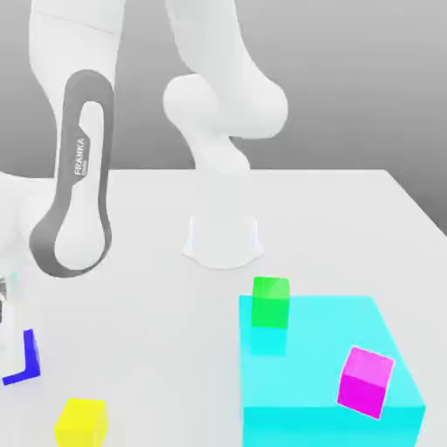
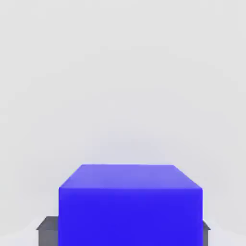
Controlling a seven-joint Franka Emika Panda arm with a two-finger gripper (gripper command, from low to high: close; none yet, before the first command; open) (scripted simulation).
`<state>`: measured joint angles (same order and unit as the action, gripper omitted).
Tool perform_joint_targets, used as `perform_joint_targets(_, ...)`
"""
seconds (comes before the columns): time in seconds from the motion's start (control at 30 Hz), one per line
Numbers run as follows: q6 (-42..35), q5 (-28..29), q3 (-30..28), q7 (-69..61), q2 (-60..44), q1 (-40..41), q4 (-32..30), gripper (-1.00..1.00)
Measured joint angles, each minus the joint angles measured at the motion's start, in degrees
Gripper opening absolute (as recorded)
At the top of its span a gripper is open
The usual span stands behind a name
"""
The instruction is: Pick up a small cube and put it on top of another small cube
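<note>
Yellow cube point(image 1: 82, 420) sits nearest on the counter point(image 1: 157, 288); just left, the hand point(image 2: 124, 229) has closed its fingers point(image 2: 47, 229) against the blue cube point(image 2: 129, 204).

The white arm point(image 1: 223, 105) bends down from its base toward the exterior view's left edge, where its hand point(image 1: 7, 327) sits low, fingers point(image 2: 47, 229) flanking the blue cube point(image 2: 129, 204).
</note>
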<state>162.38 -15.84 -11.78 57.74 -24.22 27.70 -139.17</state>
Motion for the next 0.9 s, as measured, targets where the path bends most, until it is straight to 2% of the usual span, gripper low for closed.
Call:
perform_joint_targets(0.1,-0.8,0.7,-0.6,0.5,1.1,-0.4,-0.3,-1.00)
perform_joint_targets(0.23,-6.6,5.5,-3.7,4.5,8.8,-2.9,-2.0,-1.00)
perform_joint_targets(0.3,-9.1,5.9,-2.6,9.0,13.0,-5.4,-3.5,-1.00)
perform_joint_targets(0.5,-15.9,6.6,3.3,25.4,25.7,-16.1,-8.6,-1.00)
perform_joint_targets(0.6,-19.1,7.3,6.2,34.1,31.9,-18.3,-11.2,-1.00)
perform_joint_targets(0.9,-28.9,7.3,21.0,58.8,49.5,-24.9,-19.0,-1.00)
